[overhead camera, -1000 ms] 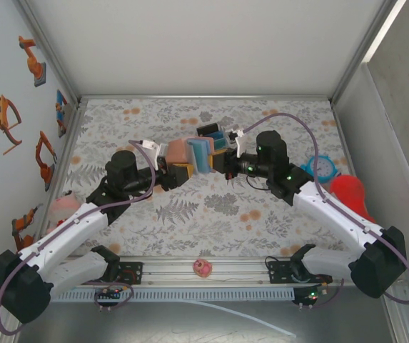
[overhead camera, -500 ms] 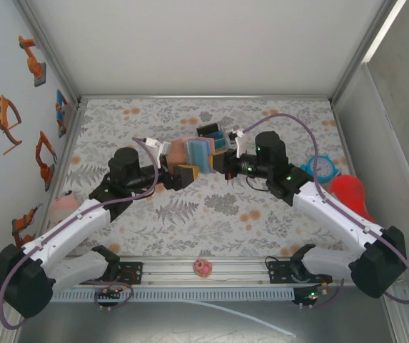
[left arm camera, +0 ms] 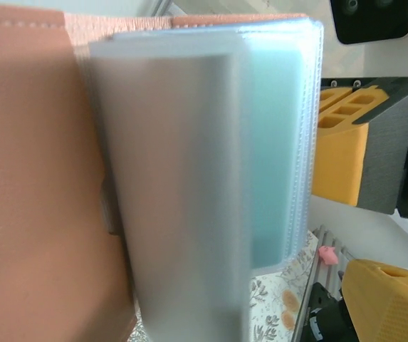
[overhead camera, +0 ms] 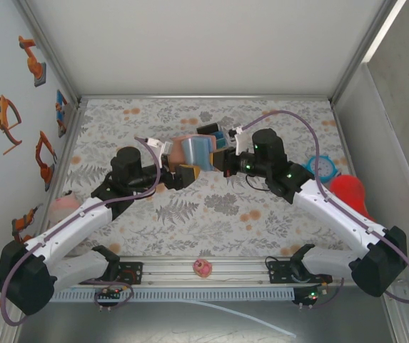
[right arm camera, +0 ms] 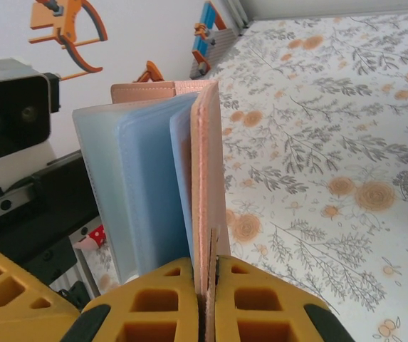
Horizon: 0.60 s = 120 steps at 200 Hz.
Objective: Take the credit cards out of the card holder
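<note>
I have the tan-brown, leather-like folding card holder (overhead camera: 190,148) held up off the floral-printed table cover (overhead camera: 204,214), between the two arms at mid-table; its outer skin is matte, with a fine stitched seam along the edge; a sheaf of frosted, glossy plastic sleeves (right arm camera: 129,192) fans out from its spine. Through the sleeves I see the credit cards (left arm camera: 271,142) as thin, flat, pale blue-green rectangles tucked inside their pockets; I cannot count them, as the plastic blurs so close to the lens.

The right gripper (right arm camera: 209,279) has its ribbed yellow plastic fingers (right arm camera: 168,299) pressed tight together on the lower edge of one tan cover; the leather stands upright out of the nip, and the sleeves hang to the left of that cover in the wrist view. The left gripper (overhead camera: 184,174) sits just under the holder's other side; from overhead I think it touches the cover, but its jaws are wide open.

Just behind the holder sits a small black box (overhead camera: 211,131) with blue contents.
</note>
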Tool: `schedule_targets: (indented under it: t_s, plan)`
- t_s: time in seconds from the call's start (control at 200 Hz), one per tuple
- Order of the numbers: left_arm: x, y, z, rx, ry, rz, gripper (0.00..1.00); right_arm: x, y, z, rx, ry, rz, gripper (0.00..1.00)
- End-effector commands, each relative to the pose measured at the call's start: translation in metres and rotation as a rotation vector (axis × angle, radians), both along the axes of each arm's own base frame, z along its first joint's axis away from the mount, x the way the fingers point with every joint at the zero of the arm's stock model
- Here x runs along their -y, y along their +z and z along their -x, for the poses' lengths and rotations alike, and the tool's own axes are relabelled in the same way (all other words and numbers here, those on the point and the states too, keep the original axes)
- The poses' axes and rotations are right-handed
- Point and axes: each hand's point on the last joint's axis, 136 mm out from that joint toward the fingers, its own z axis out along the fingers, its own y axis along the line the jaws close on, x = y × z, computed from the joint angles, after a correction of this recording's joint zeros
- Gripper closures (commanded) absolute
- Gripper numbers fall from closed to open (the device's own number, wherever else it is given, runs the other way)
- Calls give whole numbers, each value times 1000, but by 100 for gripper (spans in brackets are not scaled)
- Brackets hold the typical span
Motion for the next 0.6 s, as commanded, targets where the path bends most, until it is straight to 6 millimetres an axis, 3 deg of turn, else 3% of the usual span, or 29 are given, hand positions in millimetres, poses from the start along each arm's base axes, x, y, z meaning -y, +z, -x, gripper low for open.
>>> schedule_targets:
  t_s: [0.0, 0.225, 0.596]
  plan:
    - [4, 18, -1, 45, -11, 34, 0, -5, 20, -3, 24, -23, -7, 100]
    - [5, 19, 0, 49, -15, 39, 1, -15, 14, -1, 17, -13, 57, 100]
    - [4, 17, 0, 45, -14, 32, 2, -9, 17, -2, 8, -45, 68, 100]
